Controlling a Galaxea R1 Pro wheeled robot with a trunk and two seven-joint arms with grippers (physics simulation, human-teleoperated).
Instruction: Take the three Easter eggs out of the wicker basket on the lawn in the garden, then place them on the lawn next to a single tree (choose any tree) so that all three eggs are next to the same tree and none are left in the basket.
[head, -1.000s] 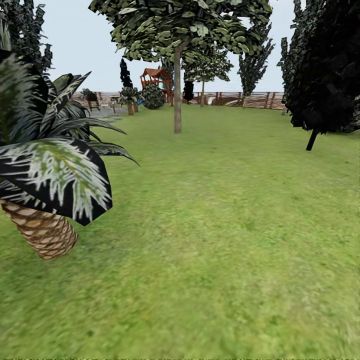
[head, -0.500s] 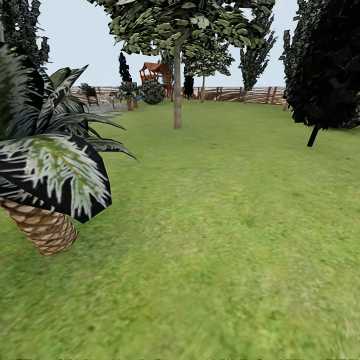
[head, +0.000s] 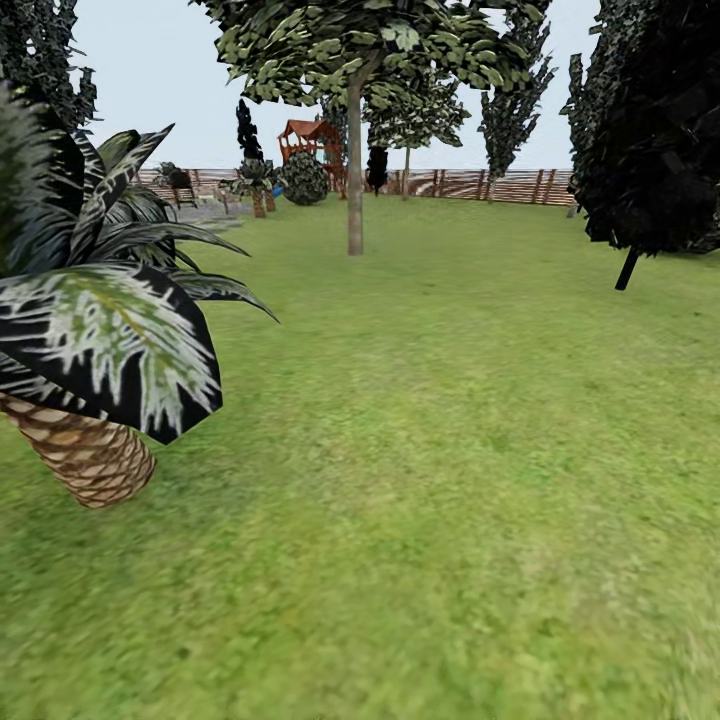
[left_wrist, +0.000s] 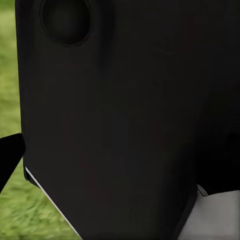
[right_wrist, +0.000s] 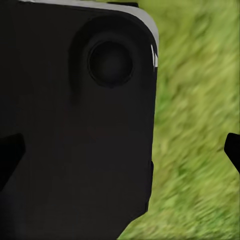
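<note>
Crossing the wide green lawn (head: 450, 450) toward the pale-trunked tree (head: 355, 190), both hands tucked close, their grip unreadable, likely for travel.

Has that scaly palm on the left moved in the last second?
No. The palm keeps its spacing to the grey-trunked tree and fence; everything drifts slightly together, so the camera moved.

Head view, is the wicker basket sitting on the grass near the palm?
No, the lawn around the palm shows bare grass only.
</note>
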